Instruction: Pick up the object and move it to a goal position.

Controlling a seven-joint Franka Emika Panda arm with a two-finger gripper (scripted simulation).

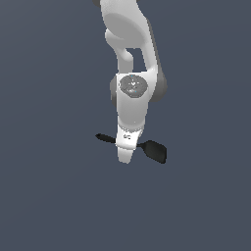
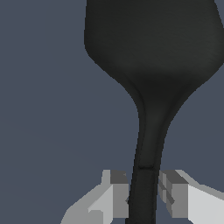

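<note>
Exterior view, left to right. One spatula point(image 1: 156, 150): matte black, a thin handle whose knobbed tip shows at centre-left of the frame, and a flat, roughly square blade at centre-right; its middle is hidden behind the arm. One robot arm point(image 1: 131, 59): smooth white casing with grey joint caps, descending from the top centre to one gripper point(image 1: 125, 156) at the middle of the frame, crossing in front of the spatula. One plain blue-grey bench point(image 1: 49, 196), untextured, filling the frame.

Wrist view. One spatula point(image 2: 151, 65): the broad rounded blade fills the upper frame, narrowing to the handle at lower centre. Two fingers point(image 2: 118, 197), blocky, grey-padded on white, flank the handle; the fingers are clenched on the handle.
</note>
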